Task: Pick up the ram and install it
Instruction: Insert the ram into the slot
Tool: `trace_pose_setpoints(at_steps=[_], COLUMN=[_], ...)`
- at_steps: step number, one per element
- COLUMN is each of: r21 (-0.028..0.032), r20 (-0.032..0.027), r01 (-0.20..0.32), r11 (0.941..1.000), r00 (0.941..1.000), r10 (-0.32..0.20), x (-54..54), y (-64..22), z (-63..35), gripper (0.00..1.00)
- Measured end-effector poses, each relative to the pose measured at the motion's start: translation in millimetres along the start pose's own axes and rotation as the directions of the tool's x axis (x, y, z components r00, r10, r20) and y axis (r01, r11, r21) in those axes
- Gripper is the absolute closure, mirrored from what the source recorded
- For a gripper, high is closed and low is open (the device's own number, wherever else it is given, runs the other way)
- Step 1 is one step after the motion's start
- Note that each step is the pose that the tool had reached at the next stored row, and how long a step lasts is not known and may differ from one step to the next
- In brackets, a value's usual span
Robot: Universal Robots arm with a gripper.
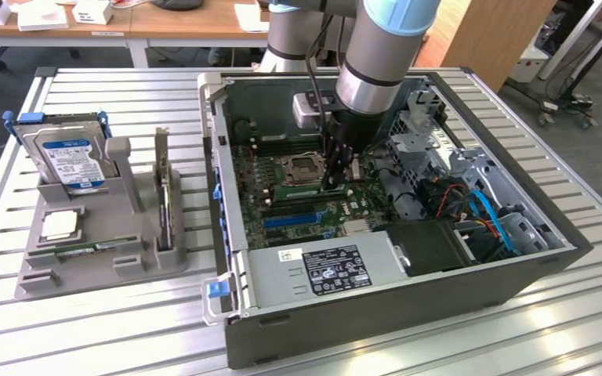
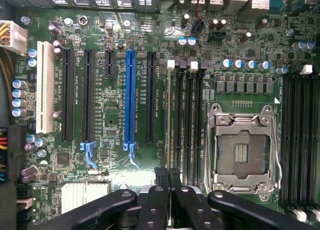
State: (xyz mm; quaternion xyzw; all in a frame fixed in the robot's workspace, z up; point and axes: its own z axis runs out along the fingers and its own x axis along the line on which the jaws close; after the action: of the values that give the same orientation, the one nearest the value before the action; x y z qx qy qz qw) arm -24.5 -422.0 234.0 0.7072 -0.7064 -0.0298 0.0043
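Observation:
A thin green stick, which I take for a ram stick, lies flat in the front of the grey holder at the exterior view's left, far from the arm. My gripper reaches down into the open computer case, just above the motherboard beside the CPU socket. In the wrist view the black fingers are pressed together over the near end of the black memory slots, and the gripper is shut on another thin green ram stick. A short green strip sits by the socket, held by the gripper.
The holder also carries an upright silver hard drive with a blue label, an upright expansion card and a square chip. Inside the case are the power supply, blue and orange cables and a drive cage.

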Motion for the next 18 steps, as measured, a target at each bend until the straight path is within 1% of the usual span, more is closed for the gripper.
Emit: trace_pose_setpoints(at_steps=[3, 18], r21=[-0.0001, 0.0001], r20=[-0.0036, -0.0042], r01=[0.000, 0.000], r11=[1.0000, 1.0000], r00=[1.0000, 1.0000], r10=[0.000, 0.000], x=[0.0, -2.4], y=[0.2, 0.8], z=[0.0, 0.8], gripper=[0.89, 0.89])
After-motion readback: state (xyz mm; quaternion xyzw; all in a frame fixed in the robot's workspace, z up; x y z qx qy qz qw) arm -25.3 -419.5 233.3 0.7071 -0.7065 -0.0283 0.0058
